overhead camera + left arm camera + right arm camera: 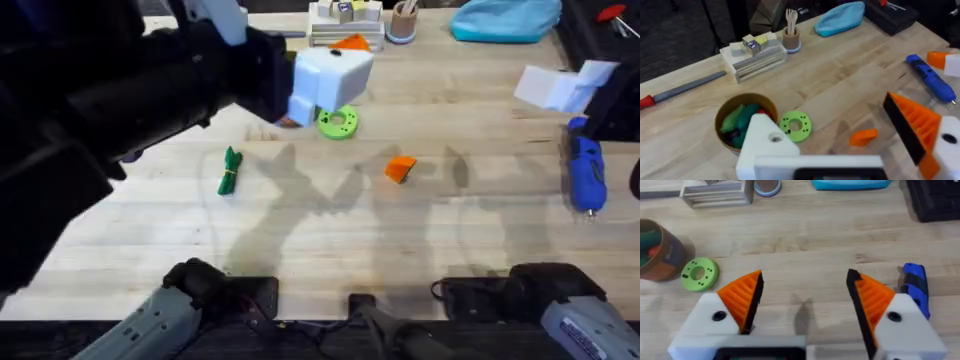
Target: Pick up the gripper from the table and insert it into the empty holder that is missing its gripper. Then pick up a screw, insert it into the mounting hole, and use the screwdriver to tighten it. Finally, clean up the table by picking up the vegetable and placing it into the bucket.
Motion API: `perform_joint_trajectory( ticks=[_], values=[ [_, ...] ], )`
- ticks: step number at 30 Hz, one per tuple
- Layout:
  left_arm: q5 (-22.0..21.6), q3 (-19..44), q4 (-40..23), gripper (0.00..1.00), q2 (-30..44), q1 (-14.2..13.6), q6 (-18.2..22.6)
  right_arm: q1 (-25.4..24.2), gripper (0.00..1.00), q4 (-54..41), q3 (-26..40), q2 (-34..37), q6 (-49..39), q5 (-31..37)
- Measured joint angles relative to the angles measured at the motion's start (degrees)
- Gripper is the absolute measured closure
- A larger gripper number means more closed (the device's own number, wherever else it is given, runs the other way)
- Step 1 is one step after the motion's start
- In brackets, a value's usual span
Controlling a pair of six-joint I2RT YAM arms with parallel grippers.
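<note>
The loose orange gripper (400, 168) (863, 136) lies on the table near the middle. My left gripper (340, 62) (822, 107) hovers open high above the bucket (745, 120). One of its fingers is the empty holder (765, 142), a bare white base; the other bears an orange pad. The green vegetable (231, 172) lies to the left on the wood. At the right edge lies the blue screwdriver (585, 172) (914, 285), and my right gripper (572, 85) (806, 280) hangs open above the table near it. A screw is out of view.
A green disc with holes (338, 122) (795, 126) sits beside the bucket, which holds toy vegetables. At the back stand a block rack (757, 55), a small cup (791, 37) and a blue pouch (505, 18). A red-handled file (680, 90) lies far left.
</note>
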Motion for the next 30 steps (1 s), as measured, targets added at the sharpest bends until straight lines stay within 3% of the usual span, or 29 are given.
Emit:
perform_joint_trajectory(
  ticks=[3,7,16,30],
  values=[
    [0.1,-0.2,2.6,0.008,1.7,0.0,0.0,0.0,0.011,0.0,0.0,0.0,0.0,0.0],
    [0.3,-4.1,10.5,0.008,4.1,0.0,0.0,0.0,0.011,0.0,0.0,0.0,0.0,0.0],
    [1.8,-23.5,30.6,0.008,-3.1,-0.1,0.0,0.0,0.010,0.0,0.0,0.0,0.0,0.0],
    [2.0,-44.8,32.4,0.007,-29.3,-0.1,0.0,0.0,0.011,0.0,0.0,0.0,0.0,0.0]
  ],
)
